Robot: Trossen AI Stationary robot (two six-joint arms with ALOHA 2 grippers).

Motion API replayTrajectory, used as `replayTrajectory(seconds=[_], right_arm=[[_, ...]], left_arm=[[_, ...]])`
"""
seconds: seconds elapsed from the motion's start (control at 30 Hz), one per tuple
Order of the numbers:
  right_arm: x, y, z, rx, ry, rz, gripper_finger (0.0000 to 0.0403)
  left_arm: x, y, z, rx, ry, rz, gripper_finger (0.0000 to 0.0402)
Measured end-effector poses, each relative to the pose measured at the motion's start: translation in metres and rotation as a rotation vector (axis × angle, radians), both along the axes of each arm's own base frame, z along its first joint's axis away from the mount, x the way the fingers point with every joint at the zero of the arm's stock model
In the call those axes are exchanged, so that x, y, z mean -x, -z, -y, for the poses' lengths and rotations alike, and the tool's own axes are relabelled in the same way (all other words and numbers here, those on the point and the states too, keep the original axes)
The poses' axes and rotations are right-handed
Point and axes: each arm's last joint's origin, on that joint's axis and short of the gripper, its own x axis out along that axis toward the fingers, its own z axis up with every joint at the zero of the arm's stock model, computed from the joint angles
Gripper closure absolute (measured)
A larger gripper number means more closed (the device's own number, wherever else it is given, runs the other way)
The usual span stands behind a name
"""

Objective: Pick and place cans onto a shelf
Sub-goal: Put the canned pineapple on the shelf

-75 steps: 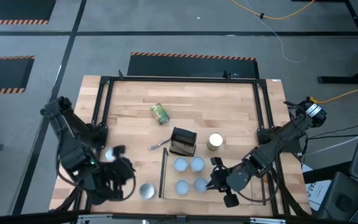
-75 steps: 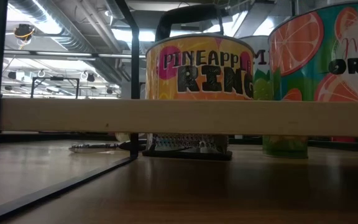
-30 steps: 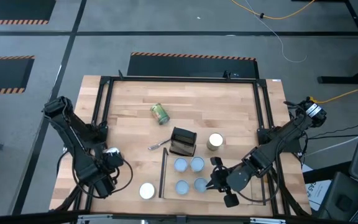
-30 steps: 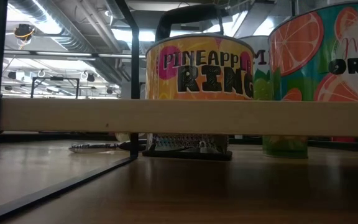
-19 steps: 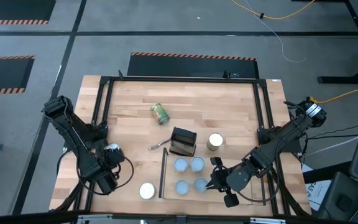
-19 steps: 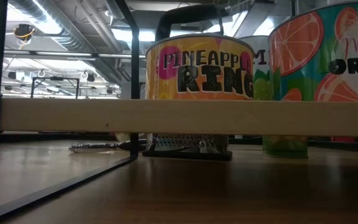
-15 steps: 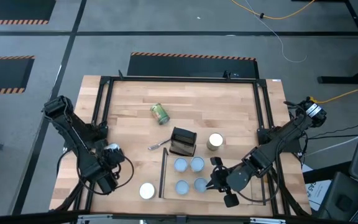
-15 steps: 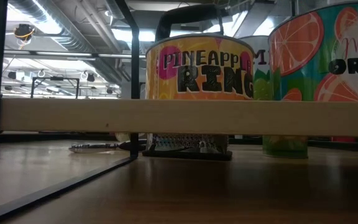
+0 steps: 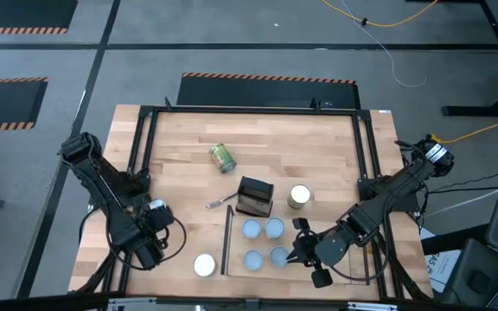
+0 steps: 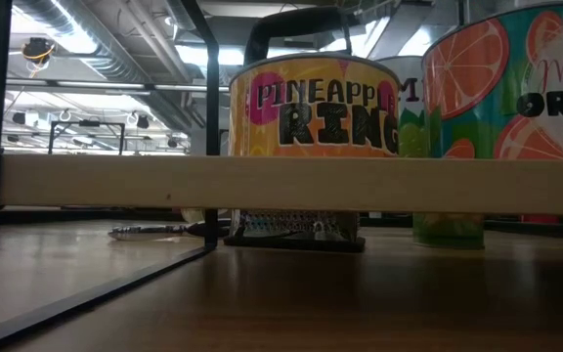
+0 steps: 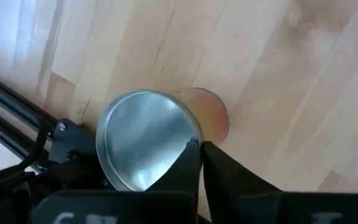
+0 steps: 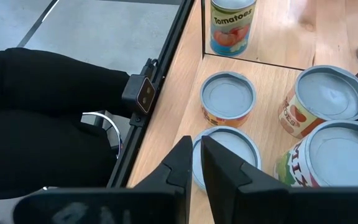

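Observation:
Four pale-blue-topped cans [image 9: 264,243] stand on the low shelf [image 9: 228,242] near the table's front edge. Another can [image 9: 204,264] with a white top stands upright on the table just left of the shelf. A gold-topped can [image 9: 299,197] stands behind the shelf. A green can [image 9: 222,157] lies on its side farther back. My left gripper [image 9: 158,250] is shut and empty, left of the white-topped can [image 11: 145,137]. My right gripper [image 9: 296,246] is shut and empty at the shelf's right end, above the cans [image 12: 225,155].
A black grater [image 9: 255,197] and a spoon [image 9: 220,203] lie mid-table behind the shelf. A black frame [image 9: 145,130] runs around the tabletop. In the low view the shelf's board [image 10: 291,183] carries a pineapple can [image 10: 311,108] and an orange can [image 10: 516,78].
My left gripper has come down and away from the white-topped can toward the table's left edge, and is still moving. The can stands where it was. My right arm has kept still.

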Motion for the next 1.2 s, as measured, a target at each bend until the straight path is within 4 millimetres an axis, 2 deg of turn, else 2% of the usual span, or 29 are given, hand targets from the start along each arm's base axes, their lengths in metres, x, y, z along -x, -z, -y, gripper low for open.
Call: replayTrajectory(seconds=[0.5,0.63,0.77,0.97,1.2], right_arm=[[0.000,0.000,0.000,0.000,0.000,0.000,0.0363],[0.000,0.000,0.000,0.002,-0.002,0.001,0.0363],[0.000,0.000,0.000,0.003,-0.003,0.001,0.0363],[0.000,0.000,0.000,0.003,-0.003,0.001,0.0363],[0.000,0.000,0.000,0.002,-0.003,0.001,0.0363]], left_arm=[[-0.013,-0.037,0.015,0.069,0.008,0.115,0.0401],[-0.017,-0.052,0.020,0.105,0.052,0.144,0.0401],[-0.023,-0.079,0.028,0.166,0.115,0.200,0.0401],[-0.030,-0.133,0.036,0.273,0.231,0.333,0.0401],[-0.035,-0.190,0.038,0.325,0.371,0.565,0.0401]])
